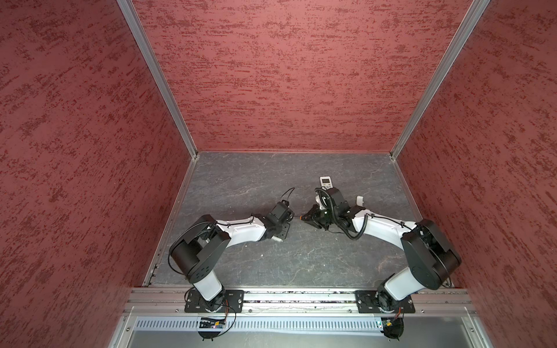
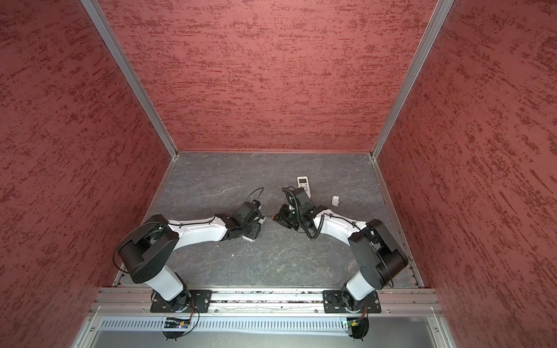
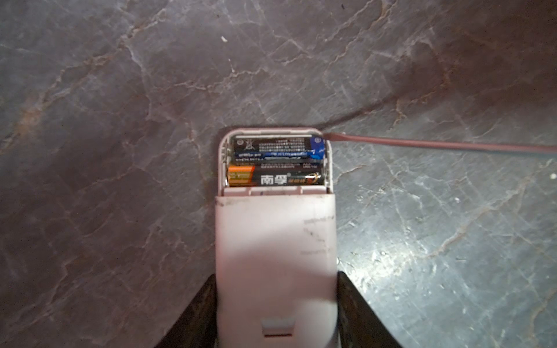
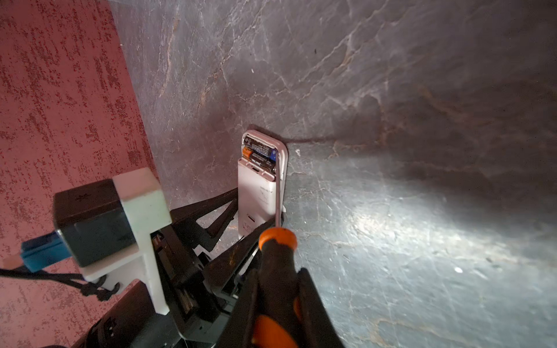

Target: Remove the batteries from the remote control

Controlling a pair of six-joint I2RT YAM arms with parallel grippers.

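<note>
Left gripper: half-spread, fingers clamped on both long sides of the remote. The remote is back up, with its compartment open at the end away from the gripper.

Batteries: two, both seated in the compartment, side by side across the remote. The black one with a blue end is at the outer wall, and the black one with an orange end is next to it.

Right gripper: nearly closed, pinching the screwdriver by its black-and-orange handle. The shaft comes in from the side, roughly square to the remote's long edge. The tip sits at the compartment corner by the blue end; can't tell if it touches the battery.

The remote is low on the table, between the two arms; can't tell if it rests there.

Farther back, the other remote is face up, partly behind the right wrist. A white cover lies to its right, apart from it.
</note>
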